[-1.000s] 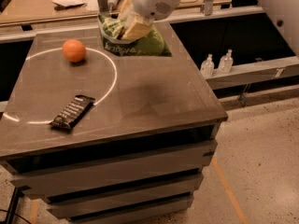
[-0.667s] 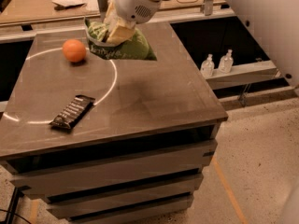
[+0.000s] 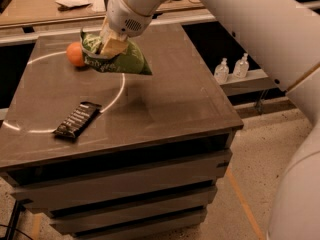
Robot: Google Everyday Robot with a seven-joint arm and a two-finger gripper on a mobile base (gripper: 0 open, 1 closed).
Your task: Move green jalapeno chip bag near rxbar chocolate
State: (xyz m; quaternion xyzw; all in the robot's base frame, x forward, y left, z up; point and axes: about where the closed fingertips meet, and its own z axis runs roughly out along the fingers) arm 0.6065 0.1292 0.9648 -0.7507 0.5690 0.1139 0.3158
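Dark brown surface (image 3: 175,99) on stacked drawer-like tiers, white arc (image 3: 119,91) marked across it. Camera view: hand (image 3: 111,43) over back-left area, pinched onto top of green jalapeno chip bag (image 3: 125,61). Bag hanging tilted, clear of surface, just beside orange (image 3: 75,54) and partly covering it. rxbar chocolate (image 3: 77,120) flat near front-left edge, well apart from bag. Two small clear bottles (image 3: 221,70) on ledge (image 3: 250,79) at right, contents not discernible.
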